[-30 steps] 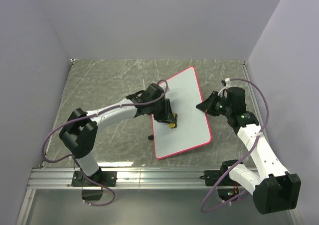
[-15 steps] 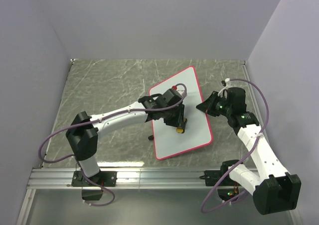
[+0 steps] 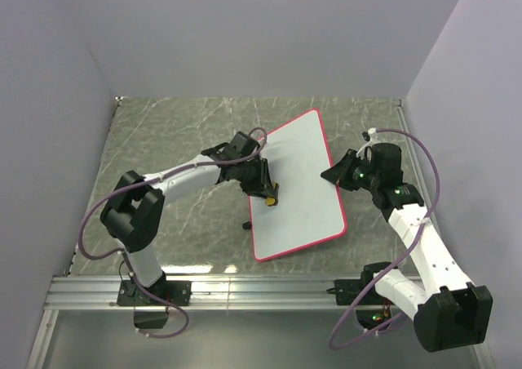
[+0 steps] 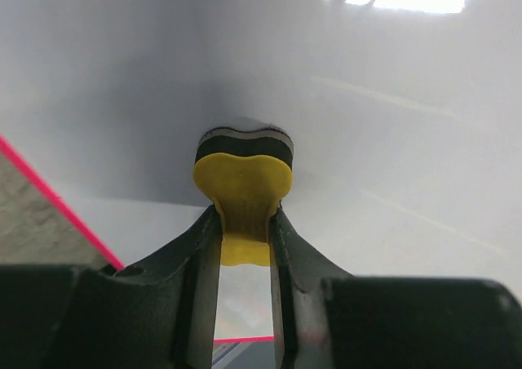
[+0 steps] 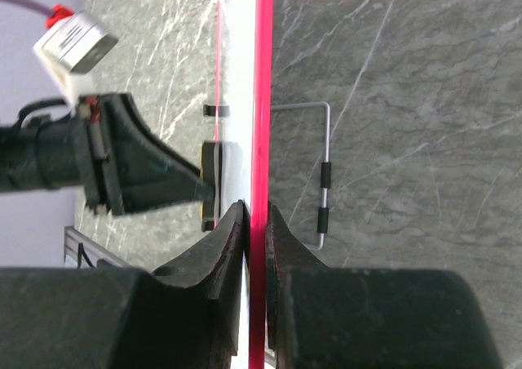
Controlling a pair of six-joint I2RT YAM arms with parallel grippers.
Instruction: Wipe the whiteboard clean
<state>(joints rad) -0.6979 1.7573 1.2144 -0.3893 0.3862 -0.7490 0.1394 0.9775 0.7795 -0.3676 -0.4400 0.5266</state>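
Since half a second ago the left gripper point(image 3: 267, 191) has been drawn back from the middle of the whiteboard point(image 3: 306, 165) toward its left edge; the right gripper point(image 3: 332, 174) and the whiteboard itself have not shifted.

Left gripper: jaws closed tight on the waist of the yellow eraser point(image 4: 243, 181). In the left wrist view the dark felt face of the eraser is pressed against the white surface, close to the pink rim on the left.

Right gripper: jaws nearly closed, pinched on the rim point(image 5: 263, 100) at the right edge of the whiteboard, one finger on each side. The whiteboard appears to be steadied by this grip.

Whiteboard: placed right of centre on the table point(image 3: 163, 132), turned at an angle, one corner far and one near. A small black foot is seen at its near left edge.

Step in hand, as judged: wiping, with side-to-side strokes across the middle band of the whiteboard. No clear pen marks are made out in any view; faint lines in the left wrist view may be only reflections, so the amount left to erase cannot be told.

Next move, as judged: contact of the felt is to be kept, and the stroke is to be reversed before the rim is overrun, then carried to the unwiped near and far parts. The hold on the right edge should be kept firm, or the whiteboard may be pushed round.
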